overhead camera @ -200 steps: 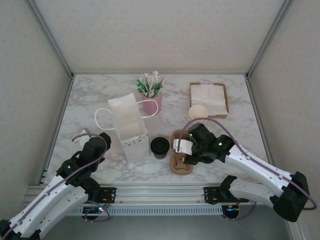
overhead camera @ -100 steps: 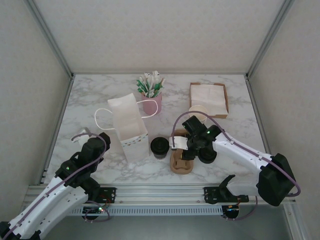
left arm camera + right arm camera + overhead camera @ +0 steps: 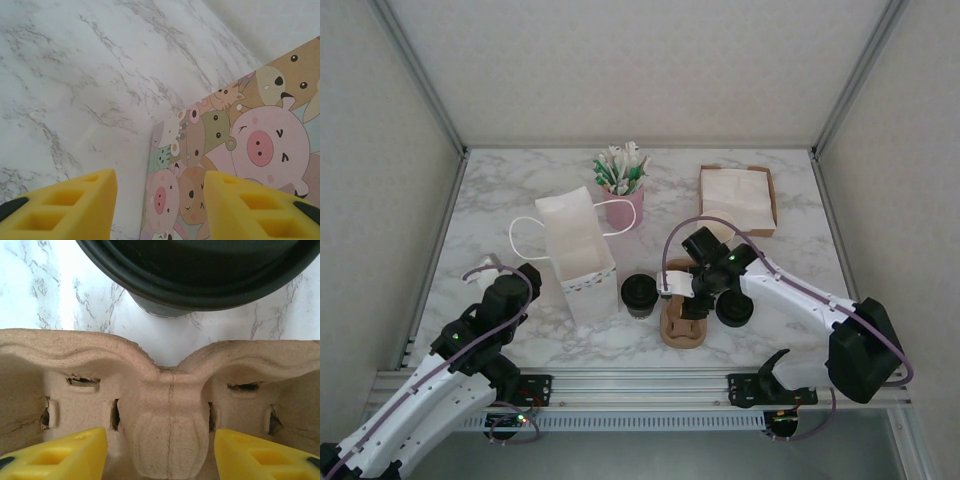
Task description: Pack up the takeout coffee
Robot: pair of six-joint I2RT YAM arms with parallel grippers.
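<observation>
Takeout coffee: a dark paper cup under a round black lid, upright on the marble table, just below the centre of the overhead frame.
Closest neighbours: a white paper bag just to its left and a brown pulp cup carrier just to its right. Whether cup and carrier touch cannot be told.
Right gripper: low over the carrier, yellow fingers apart, one on each side of the carrier's raised middle ridge, clamping nothing.
Direction that matters: in the right wrist view the lid's dark rim runs along the top edge, straight ahead of the spread fingers, with the carrier's wall between. Overhead, the cup lies to the left of this gripper.
Cup's long axis: vertical, so from above it reads as a black disc.
Nearer arm: the right, clearly.
Left gripper: at the lower left overhead, on the far side of the bag from the cup. Its fingers are apart and empty, facing the cartoon animals printed on the bag.
Likely call: cup and carrier must be brought together, and the right arm is best placed for it.
Further out: a loose black lid right of the carrier.
</observation>
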